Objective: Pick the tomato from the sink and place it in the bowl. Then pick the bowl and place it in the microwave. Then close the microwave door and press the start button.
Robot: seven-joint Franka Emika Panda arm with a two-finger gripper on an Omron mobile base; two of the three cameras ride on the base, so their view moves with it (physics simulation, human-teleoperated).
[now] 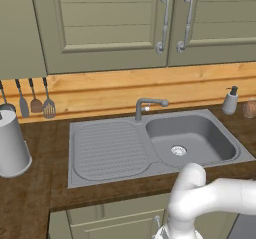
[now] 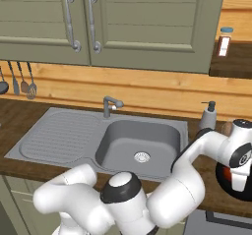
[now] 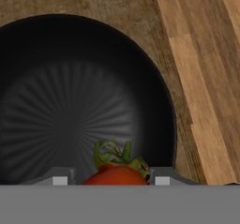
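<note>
In the hand view my gripper (image 3: 110, 179) is shut on the tomato (image 3: 117, 174), a red ball with a green stalk held between the two fingertips. Directly beneath it lies the wide black bowl (image 3: 61, 101), which stands on the wooden counter. The right base view shows the arm reaching to the far right, where the hand hangs over the bowl (image 2: 224, 179) beside the sink (image 2: 123, 140). The grey sink basin (image 1: 200, 138) holds nothing but its drain. The microwave and the microwave door are out of view.
A curved tap (image 1: 145, 105) stands behind the basin, with a soap dispenser (image 2: 208, 116) at the sink's right. Utensils (image 1: 35, 103) hang on the wooden backsplash and a white canister (image 1: 12, 143) stands at the left. Greyish-green cabinets hang overhead.
</note>
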